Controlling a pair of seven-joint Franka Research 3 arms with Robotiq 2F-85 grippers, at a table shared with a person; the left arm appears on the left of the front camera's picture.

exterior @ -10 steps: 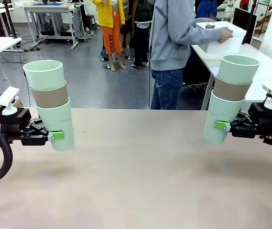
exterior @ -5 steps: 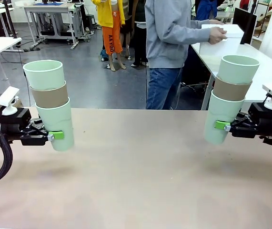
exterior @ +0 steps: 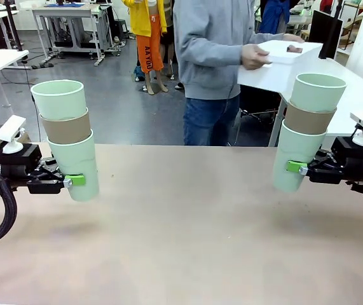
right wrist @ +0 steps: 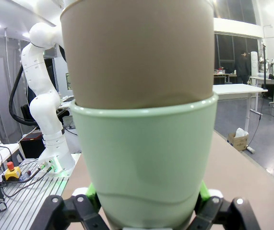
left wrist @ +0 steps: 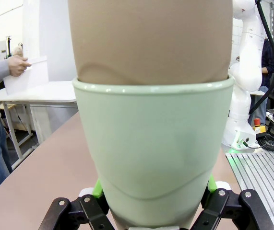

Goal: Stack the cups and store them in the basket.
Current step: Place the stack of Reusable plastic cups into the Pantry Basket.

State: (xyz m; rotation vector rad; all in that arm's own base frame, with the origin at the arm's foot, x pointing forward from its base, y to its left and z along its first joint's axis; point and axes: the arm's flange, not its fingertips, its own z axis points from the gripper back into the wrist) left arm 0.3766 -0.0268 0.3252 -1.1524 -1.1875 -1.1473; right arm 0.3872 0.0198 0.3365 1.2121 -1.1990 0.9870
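Over the table's left side my left gripper [exterior: 73,181] is shut on the bottom cup of a stack of three cups [exterior: 68,136]: mint green, tan-brown, mint green. The left wrist view has that mint cup [left wrist: 153,153] between the green pads, the tan cup [left wrist: 151,38] nested in it. My right gripper [exterior: 295,168] is shut on a matching stack [exterior: 308,130] at the table's right, seen close in the right wrist view [right wrist: 141,163]. Both stacks hang upright above the tabletop. A person beyond the far edge carries the white basket [exterior: 276,67] in both hands.
The tan tabletop [exterior: 187,235] lies bare between the two stacks. A white side table [exterior: 359,95] stands at the back right. The person [exterior: 213,57] stands just past the far edge, near the middle.
The person has turned and stepped left, lifting the white basket off the side table and bringing it toward this table. Both arms and their stacks have held still.
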